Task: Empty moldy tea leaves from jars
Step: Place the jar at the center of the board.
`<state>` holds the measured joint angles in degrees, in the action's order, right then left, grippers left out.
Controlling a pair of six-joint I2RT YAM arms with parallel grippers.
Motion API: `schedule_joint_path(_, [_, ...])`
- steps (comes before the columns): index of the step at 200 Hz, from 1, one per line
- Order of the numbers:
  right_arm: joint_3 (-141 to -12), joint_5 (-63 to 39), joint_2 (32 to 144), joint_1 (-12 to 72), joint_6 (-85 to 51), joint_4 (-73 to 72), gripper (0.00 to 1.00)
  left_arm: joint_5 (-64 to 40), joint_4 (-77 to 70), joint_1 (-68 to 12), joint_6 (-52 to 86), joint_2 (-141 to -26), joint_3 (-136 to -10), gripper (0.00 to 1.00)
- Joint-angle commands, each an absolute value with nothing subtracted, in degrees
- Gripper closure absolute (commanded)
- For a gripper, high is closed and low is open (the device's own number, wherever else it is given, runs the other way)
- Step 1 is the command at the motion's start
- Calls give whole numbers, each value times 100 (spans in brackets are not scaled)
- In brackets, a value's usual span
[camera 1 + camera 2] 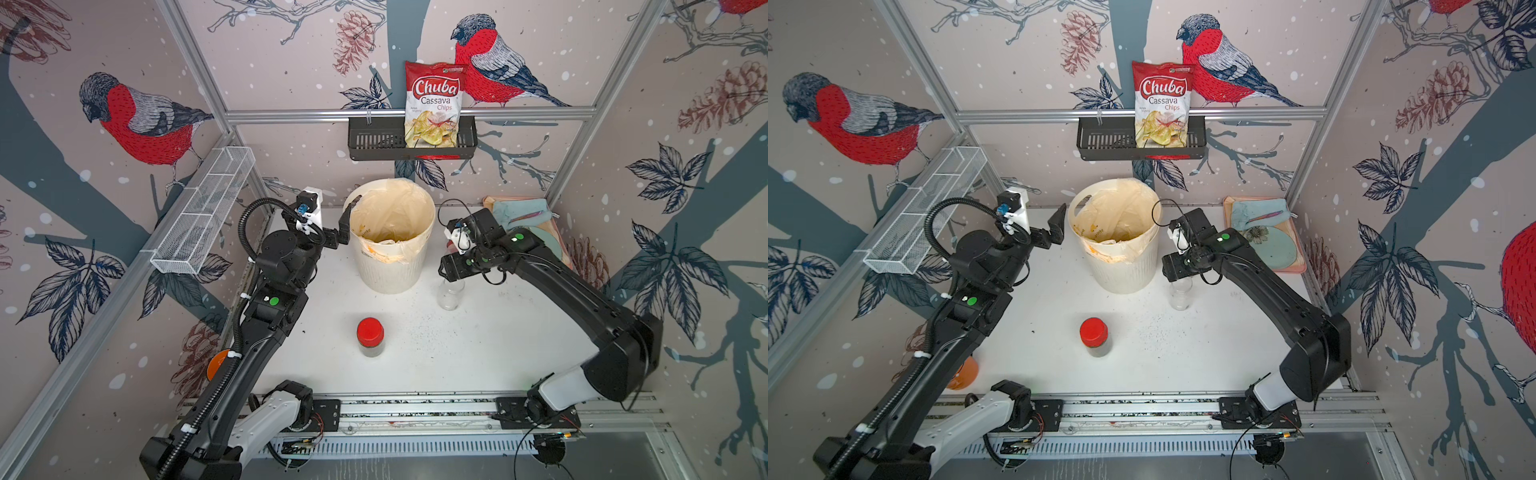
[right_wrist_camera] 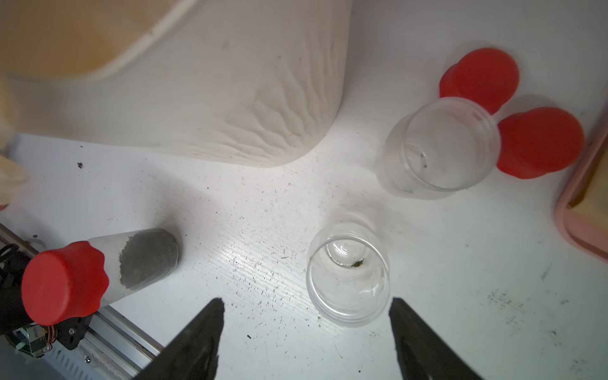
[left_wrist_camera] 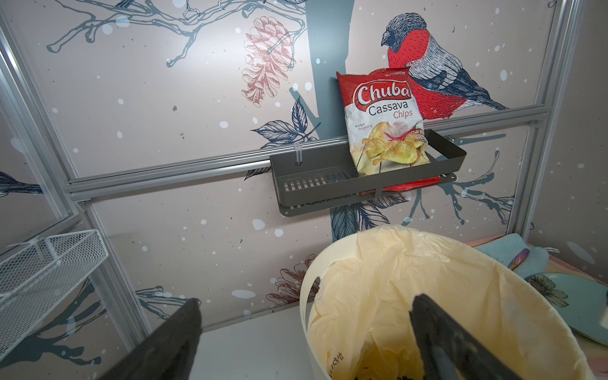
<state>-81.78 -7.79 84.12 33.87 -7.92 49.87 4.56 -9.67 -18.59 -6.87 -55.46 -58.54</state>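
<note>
On the tabletop by the bin: left hand spread, empty, at the bin rim; right hand spread over an emptied jar, not touching it. The one capped jar stands upright closer to the arm bases than both hands, tea leaves inside. Right hand looks nearer.

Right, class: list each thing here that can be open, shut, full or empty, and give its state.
Lidded jar: shut, upright, tea leaves inside.
First open jar: lid off, upright, nearly empty.
Second open jar: lid off, upright, nearly empty.
Loose red lids: off, lying on the table.
Bin: open, lined.
Left gripper: open, empty.
Right gripper: open, empty.
</note>
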Motion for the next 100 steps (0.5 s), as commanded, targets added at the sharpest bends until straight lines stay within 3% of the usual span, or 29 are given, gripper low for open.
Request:
schedule_joint_path(1, [-7847, -1236, 7892, 3362, -876, 4213, 14, 573, -1137, -1844, -593, -5548, -5880, 3])
schedule_joint_path(44, [-7070, -1868, 7203, 4000, -534, 3295, 10, 703, -1136, -1838, -559, -5611, -5883, 4])
schedule_joint_path(100, [-7200, -1769, 7802, 5450, 58, 3046, 10, 881, -1059, -1837, -485, -5626, -5848, 3])
